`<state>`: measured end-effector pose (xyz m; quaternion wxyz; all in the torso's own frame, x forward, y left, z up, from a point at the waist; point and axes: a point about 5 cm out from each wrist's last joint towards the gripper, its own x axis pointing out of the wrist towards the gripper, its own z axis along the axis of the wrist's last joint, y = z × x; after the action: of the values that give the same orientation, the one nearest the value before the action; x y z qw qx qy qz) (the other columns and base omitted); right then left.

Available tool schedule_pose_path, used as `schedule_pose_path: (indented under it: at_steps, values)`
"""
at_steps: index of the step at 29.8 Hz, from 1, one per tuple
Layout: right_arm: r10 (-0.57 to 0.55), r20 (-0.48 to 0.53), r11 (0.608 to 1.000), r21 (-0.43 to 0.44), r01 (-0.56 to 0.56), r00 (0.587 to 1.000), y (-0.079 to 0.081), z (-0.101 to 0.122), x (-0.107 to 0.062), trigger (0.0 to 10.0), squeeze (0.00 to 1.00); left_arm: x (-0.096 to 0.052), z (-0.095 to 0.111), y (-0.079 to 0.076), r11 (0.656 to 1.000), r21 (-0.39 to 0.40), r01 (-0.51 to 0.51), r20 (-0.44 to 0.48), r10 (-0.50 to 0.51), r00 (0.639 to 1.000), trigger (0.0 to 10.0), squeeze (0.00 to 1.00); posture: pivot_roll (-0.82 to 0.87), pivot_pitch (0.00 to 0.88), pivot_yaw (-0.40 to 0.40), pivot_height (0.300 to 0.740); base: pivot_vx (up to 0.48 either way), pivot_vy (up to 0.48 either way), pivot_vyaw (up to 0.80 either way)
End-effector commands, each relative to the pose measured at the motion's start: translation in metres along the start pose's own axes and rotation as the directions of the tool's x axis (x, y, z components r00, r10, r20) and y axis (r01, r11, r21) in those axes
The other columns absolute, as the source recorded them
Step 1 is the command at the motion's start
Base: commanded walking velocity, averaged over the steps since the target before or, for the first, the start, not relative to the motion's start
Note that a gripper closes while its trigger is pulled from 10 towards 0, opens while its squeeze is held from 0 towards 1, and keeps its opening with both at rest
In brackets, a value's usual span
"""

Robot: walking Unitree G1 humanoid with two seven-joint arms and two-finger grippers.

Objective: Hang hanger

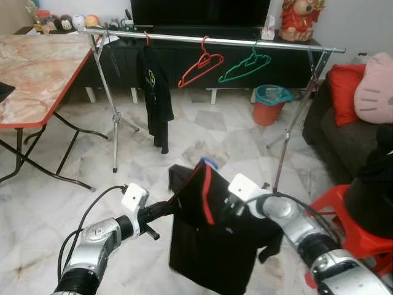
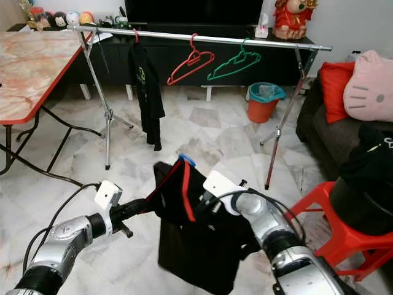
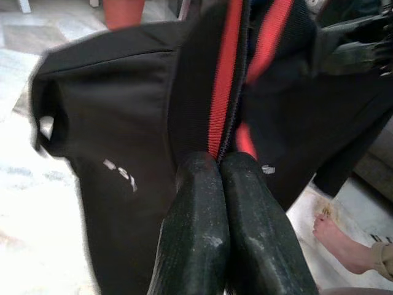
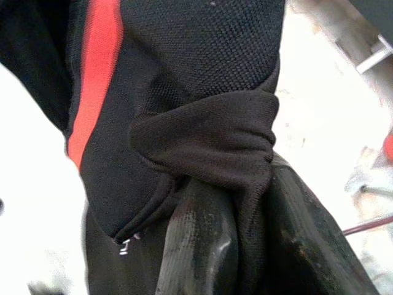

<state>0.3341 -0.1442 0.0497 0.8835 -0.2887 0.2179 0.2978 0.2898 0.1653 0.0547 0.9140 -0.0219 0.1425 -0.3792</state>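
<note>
Head views: marble floor [image 1: 37, 239], clothes rail [image 1: 245, 42] well beyond both grippers, black shirt [image 1: 209, 246] held between them. Left wrist: left gripper [image 3: 220, 161] clenched on red-trimmed collar, bare foot [image 3: 341, 243] beside. Right wrist: right gripper [image 4: 249, 184] pinching bunched shirt fabric.

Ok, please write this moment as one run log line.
left pincer: shut on black shirt | right pincer: shut on black shirt | shirt: held between arms | rail: ahead
</note>
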Motion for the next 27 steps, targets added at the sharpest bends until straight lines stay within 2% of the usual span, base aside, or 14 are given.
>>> schedule_pose_path:
  at_steps: [1, 4, 6, 8, 11, 13, 14, 15, 16, 17, 18, 27]
  values:
    - [-0.052, 0.020, 0.997, 0.060, 0.050, 0.998, -0.007, 0.006, 0.001, 0.0, 0.00, 0.001, 0.003, -0.003, 1.000, -0.011, 0.021, 0.007, -0.020, 1.000, 10.0, 0.00, 0.01, 0.000, -0.045, 0.740, 0.000, 0.000, 0.00]
    - [-0.087, 0.008, 0.994, 0.067, 0.086, 0.996, -0.004, 0.005, 0.004, 0.0, 0.00, 0.002, 0.009, -0.004, 0.999, -0.020, 0.030, 0.027, -0.029, 0.999, 10.0, 0.00, 0.02, 0.000, -0.049, 0.740, 0.000, 0.000, 0.00]
    - [-0.166, 0.007, 0.978, 0.132, 0.163, 0.986, -0.005, 0.006, 0.006, 0.0, 0.00, 0.005, 0.012, -0.009, 0.998, -0.018, 0.064, 0.026, -0.063, 0.998, 10.0, 0.00, 0.02, 0.000, -0.049, 0.740, 0.000, 0.000, 0.00]
    - [-0.201, 0.031, 0.967, 0.169, 0.193, 0.979, -0.006, 0.010, 0.007, 0.0, 0.00, 0.005, 0.012, -0.010, 0.998, -0.018, 0.064, 0.026, -0.063, 0.998, 10.0, 0.00, 0.02, 0.000, -0.049, 0.740, 0.000, 0.000, 0.00]
    - [-0.202, 0.089, 0.949, 0.265, 0.172, 0.975, -0.007, 0.021, 0.008, 0.0, 0.00, 0.007, 0.010, -0.010, 0.998, -0.021, 0.054, 0.022, -0.054, 0.998, 10.0, 0.00, 0.02, 0.000, -0.044, 0.740, 0.000, 0.000, 0.00]
    - [-0.205, 0.121, 0.945, 0.285, 0.164, 0.971, -0.006, 0.028, 0.009, 0.0, 0.00, 0.007, 0.008, -0.011, 0.998, -0.026, 0.050, 0.013, -0.050, 0.999, 10.0, 0.00, 0.02, 0.000, -0.042, 0.740, 0.000, 0.000, 0.00]
    - [-0.209, 0.134, 0.943, 0.289, 0.164, 0.969, -0.006, 0.031, 0.010, 0.0, 0.00, 0.007, 0.008, -0.011, 0.998, -0.027, 0.050, 0.011, -0.050, 0.999, 10.0, 0.31, 0.02, 0.000, -0.042, 0.740, 0.000, 0.000, 0.00]
    - [-0.219, 0.156, 0.940, 0.300, 0.165, 0.963, -0.007, 0.035, 0.010, 0.0, 0.00, 0.007, 0.008, -0.012, 0.998, -0.033, 0.051, 0.011, -0.051, 0.999, 10.0, 0.50, 0.02, 0.000, -0.041, 0.740, 0.000, 0.000, 0.00]
    - [-0.224, 0.165, 0.938, 0.304, 0.167, 0.960, -0.007, 0.036, 0.010, 0.0, 0.00, 0.007, 0.008, -0.012, 0.998, -0.036, 0.052, 0.011, -0.052, 0.999, 10.0, 0.84, 0.02, 0.000, -0.041, 0.740, 0.000, 0.000, 0.00]
    - [-0.224, 0.165, 0.938, 0.304, 0.167, 0.960, -0.007, 0.036, 0.010, 0.0, 0.00, 0.007, 0.008, -0.012, 0.998, -0.036, 0.052, 0.011, -0.052, 0.999, 10.0, 0.84, 0.02, 0.000, -0.041, 0.740, 0.000, 0.000, 0.00]
    - [-0.233, 0.184, 0.932, 0.323, 0.165, 0.955, -0.007, 0.040, 0.011, 0.0, 0.00, 0.007, 0.008, -0.013, 0.998, -0.039, 0.054, 0.010, -0.054, 0.998, 10.0, 1.00, 0.02, 0.000, -0.041, 0.740, 0.000, 0.000, 0.00]
    - [-0.251, 0.242, 0.926, 0.340, 0.161, 0.937, -0.006, 0.053, 0.013, 0.0, 0.00, 0.010, 0.014, -0.011, 0.998, -0.022, 0.054, 0.010, -0.054, 0.998, 10.0, 1.00, 0.03, 0.000, -0.029, 0.740, 0.000, 0.000, 0.00]
